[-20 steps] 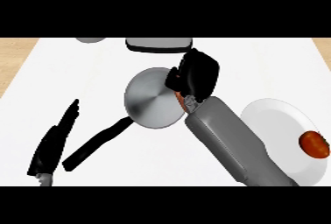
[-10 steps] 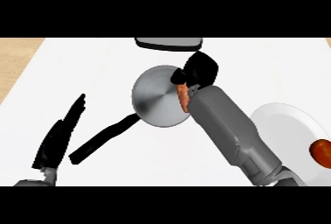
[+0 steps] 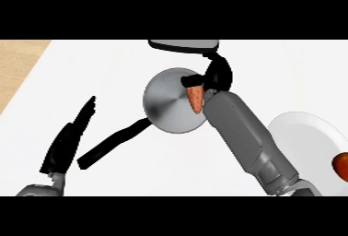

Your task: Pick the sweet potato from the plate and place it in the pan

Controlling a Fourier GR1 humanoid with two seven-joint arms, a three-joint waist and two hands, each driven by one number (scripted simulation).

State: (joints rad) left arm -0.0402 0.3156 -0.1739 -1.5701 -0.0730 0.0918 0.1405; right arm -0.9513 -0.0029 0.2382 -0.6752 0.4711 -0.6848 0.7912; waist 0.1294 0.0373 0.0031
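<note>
the right hand (image 3: 219, 76) sits at the 1 o'clock edge of the pan (image 3: 166, 103), its black fingers curled round the upper end of the sweet potato (image 3: 195, 99). the sweet potato is orange and tapered; it hangs from the hand with its narrow tip pointing to 6 o'clock, over the right part of the pan's grey inside, along the rim. whether the tip touches the pan's floor cannot be told. the right forearm (image 3: 245, 133) runs from the hand toward 5 o'clock, between the pan and the plate (image 3: 299, 133).

the pan lies near the middle of the white surface (image 3: 122, 69), its black handle (image 3: 112, 145) reaching out toward 7 o'clock. the white plate lies at 4 o'clock from the pan, apart from it, and a reddish-brown item (image 3: 342, 166) lies on it at the view's right edge, partly cut off.

the left hand (image 3: 68, 138) rests at 8 o'clock from the pan, fingers straight and pointing to 1 o'clock, holding nothing, just beside the handle's end. a dark-rimmed dish (image 3: 183, 45) lies at 12 o'clock from the pan.
</note>
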